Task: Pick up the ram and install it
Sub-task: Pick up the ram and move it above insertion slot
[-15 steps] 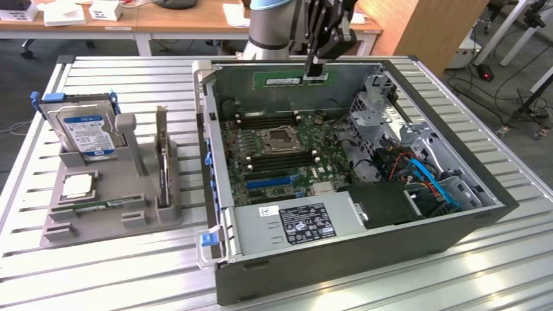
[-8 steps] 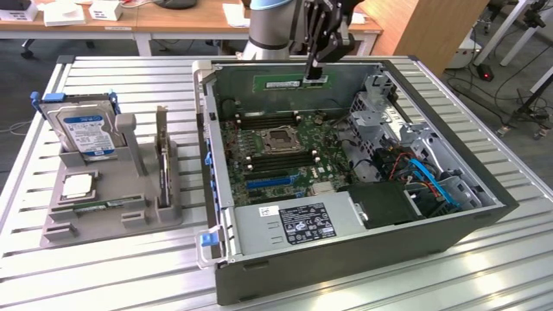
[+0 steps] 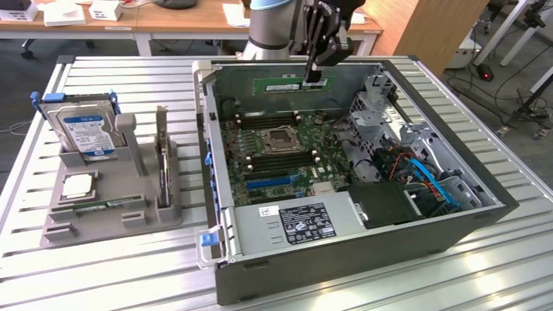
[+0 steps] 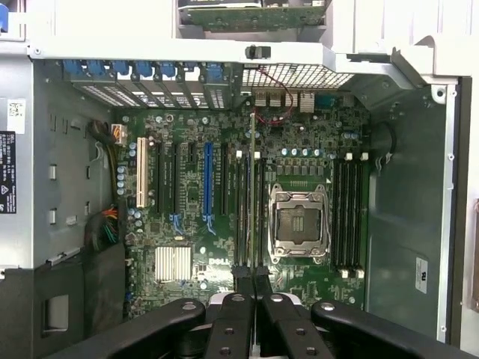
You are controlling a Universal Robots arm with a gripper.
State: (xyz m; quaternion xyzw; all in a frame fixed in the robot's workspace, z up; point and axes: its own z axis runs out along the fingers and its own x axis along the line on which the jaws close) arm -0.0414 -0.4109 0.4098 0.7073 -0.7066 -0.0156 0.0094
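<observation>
End effector [image 3: 315, 80]: clamped shut on the ram [image 3: 278, 85] (long edge downward); motherboard [image 3: 276, 152] of the open computer case [image 3: 363, 259] lies below it.

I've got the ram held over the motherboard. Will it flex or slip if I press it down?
Probably stiff: the ram hangs straight and level from the gripper without sagging. It looks thin and light, so it is likely fragile under sideways force. It is pinched off-centre, so pressing may tilt it.

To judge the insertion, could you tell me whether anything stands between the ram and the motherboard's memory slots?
Nothing visible does: the gripper holds the ram above the open case, and the memory slots lie uncovered below.
</observation>
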